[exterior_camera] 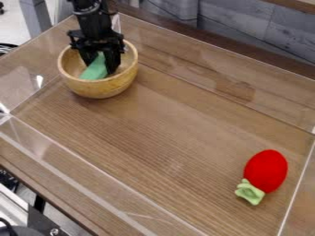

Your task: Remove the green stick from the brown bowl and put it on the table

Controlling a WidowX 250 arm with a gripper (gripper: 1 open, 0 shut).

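Observation:
The brown bowl (99, 76) sits at the table's (172, 129) far left corner. My gripper (96, 59) hangs straight down over the bowl's inside, its black fingers shut on the green stick (95, 69). The stick hangs tilted from the fingers, with its lower end still within the bowl's rim. Its upper end is hidden between the fingers.
A red rounded object (266, 170) with a small pale-green piece (251, 194) lies near the right front corner. Low clear acrylic walls (37, 69) run along the table's edges, close behind and left of the bowl.

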